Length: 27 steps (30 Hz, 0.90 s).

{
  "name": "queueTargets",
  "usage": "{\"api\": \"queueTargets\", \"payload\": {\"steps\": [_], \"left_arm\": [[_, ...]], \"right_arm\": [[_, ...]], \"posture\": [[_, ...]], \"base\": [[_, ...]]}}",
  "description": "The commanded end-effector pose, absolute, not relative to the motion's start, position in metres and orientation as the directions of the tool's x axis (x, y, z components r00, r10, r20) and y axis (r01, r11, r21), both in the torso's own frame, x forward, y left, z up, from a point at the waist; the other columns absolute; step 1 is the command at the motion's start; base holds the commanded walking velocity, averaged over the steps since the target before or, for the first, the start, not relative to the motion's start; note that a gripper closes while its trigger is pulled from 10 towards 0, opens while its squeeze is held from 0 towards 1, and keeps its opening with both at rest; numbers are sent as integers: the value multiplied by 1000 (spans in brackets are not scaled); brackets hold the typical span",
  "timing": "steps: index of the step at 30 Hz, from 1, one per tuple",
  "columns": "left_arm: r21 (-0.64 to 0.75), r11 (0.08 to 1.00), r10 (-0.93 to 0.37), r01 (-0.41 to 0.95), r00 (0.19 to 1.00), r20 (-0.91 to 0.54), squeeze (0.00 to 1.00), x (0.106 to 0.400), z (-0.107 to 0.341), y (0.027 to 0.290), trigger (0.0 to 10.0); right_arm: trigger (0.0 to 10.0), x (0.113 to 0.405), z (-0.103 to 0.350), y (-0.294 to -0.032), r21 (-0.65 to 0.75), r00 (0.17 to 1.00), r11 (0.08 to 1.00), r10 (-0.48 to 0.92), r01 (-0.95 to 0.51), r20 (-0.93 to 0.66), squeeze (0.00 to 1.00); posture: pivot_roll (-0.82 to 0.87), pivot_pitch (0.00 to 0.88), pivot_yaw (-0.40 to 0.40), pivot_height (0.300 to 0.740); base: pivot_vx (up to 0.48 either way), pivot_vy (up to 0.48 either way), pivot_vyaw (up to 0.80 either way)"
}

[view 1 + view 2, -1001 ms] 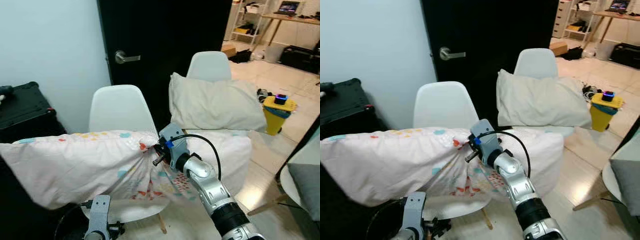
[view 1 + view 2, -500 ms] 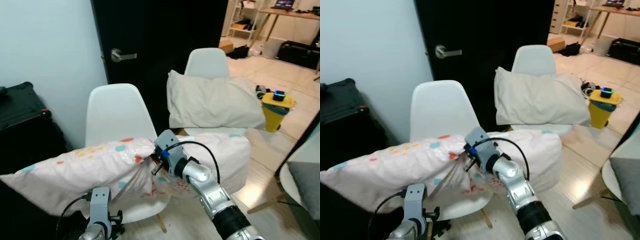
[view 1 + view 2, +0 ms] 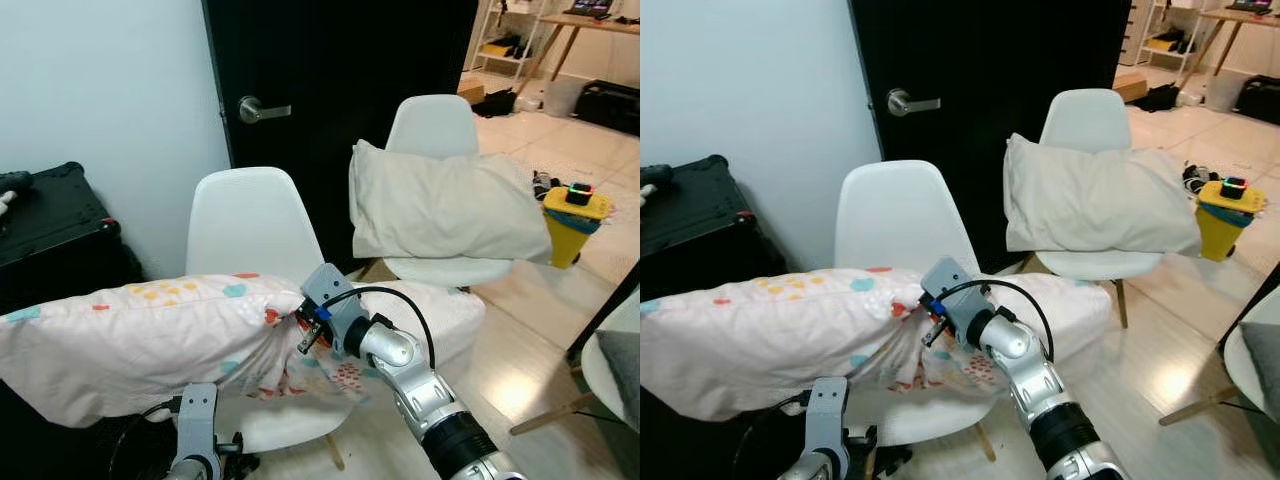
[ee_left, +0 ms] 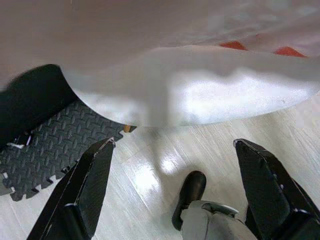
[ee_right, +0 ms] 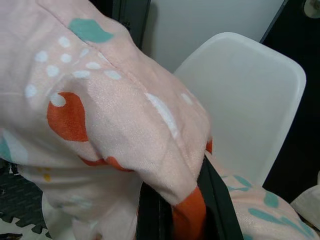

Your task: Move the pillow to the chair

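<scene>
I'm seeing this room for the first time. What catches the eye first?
A big patterned pillow stretches across the foreground over the near white chair, its cloth pinched in the right gripper. Behind it, a plain cream pillow leans on a second white chair before the black door.

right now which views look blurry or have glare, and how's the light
Left wrist view: the patterned pillow is soft and out of focus, with bright glare on the wood floor between the left gripper fingers. Right wrist view: sharp fabric weave, evenly lit. Left eye view: clear and bright, with a glare patch on the floor beside the far chair; the black door stays dark.
</scene>
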<state>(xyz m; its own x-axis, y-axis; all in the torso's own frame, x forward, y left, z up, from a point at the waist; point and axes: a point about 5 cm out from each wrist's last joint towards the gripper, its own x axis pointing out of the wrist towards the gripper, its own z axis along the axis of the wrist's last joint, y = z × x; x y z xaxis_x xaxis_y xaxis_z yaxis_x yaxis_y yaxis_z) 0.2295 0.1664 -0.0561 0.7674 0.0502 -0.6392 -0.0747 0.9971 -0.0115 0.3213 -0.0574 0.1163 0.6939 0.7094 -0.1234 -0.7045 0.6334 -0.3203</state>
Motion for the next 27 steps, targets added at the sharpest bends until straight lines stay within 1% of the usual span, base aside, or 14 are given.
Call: {"api": "queueTargets", "payload": {"steps": [1, 3, 4, 5, 6, 7, 11, 15, 19, 24, 27], "left_arm": [[-6, 998, 44, -64, 756, -653, 0, 225, -59, 167, 10000], [-6, 998, 43, -61, 757, -652, 0, 225, -59, 166, 10000], [-6, 998, 41, -60, 757, -652, 0, 225, -59, 166, 10000], [-6, 998, 41, -60, 757, -652, 0, 225, -59, 166, 10000], [-6, 998, 40, -58, 757, -652, 0, 225, -59, 166, 10000], [-6, 998, 39, -57, 758, -652, 0, 225, -59, 166, 10000], [-6, 999, 36, -52, 758, -651, 0, 226, -59, 165, 10000], [-5, 999, 34, -49, 760, -649, 0, 226, -58, 165, 10000], [-7, 999, 31, -46, 760, -649, 0, 227, -58, 163, 10000], [-12, 999, 26, -44, 759, -650, 0, 226, -59, 161, 10000], [-44, 998, 2, -40, 760, -650, 0, 226, -59, 156, 10000]], "right_arm": [[10000, 321, 129, -50, -365, 677, 617, 734, -697, -53, 0], [10000, 320, 129, -49, -362, 669, 612, 741, -703, -48, 0], [10000, 317, 129, -48, -349, 644, 590, 763, -728, -51, 0], [10000, 317, 129, -48, -349, 644, 590, 763, -728, -51, 0], [10000, 316, 129, -48, -337, 624, 573, 779, -747, -57, 0], [10000, 314, 129, -47, -344, 608, 555, 792, -758, -61, 0], [10000, 312, 129, -46, -345, 597, 544, 800, -765, -62, 0], [10000, 313, 130, -46, -338, 607, 558, 793, -758, -53, 0], [10000, 313, 129, -47, -340, 608, 558, 792, -757, -52, 0], [10000, 316, 122, -51, -379, 651, 573, 751, -726, -110, 0], [10000, 319, 117, -55, -406, 679, 583, 719, -704, -145, 0]], "posture": [[76, 0, 17, 740], [76, 0, 17, 740], [74, 0, 18, 740], [74, 0, 18, 740], [74, 0, 18, 740], [73, 0, 18, 740], [73, 0, 17, 740], [72, 0, 15, 740], [69, 0, 13, 740], [66, 0, 11, 740], [65, 0, 9, 740]], "base": [[274, 0, 0], [279, 0, 0], [285, 0, 0], [285, 0, 0], [289, 0, 0], [289, 0, 763], [289, 0, 763], [291, 0, 720], [291, 0, 0], [292, 0, 0], [187, 0, 0]]}}
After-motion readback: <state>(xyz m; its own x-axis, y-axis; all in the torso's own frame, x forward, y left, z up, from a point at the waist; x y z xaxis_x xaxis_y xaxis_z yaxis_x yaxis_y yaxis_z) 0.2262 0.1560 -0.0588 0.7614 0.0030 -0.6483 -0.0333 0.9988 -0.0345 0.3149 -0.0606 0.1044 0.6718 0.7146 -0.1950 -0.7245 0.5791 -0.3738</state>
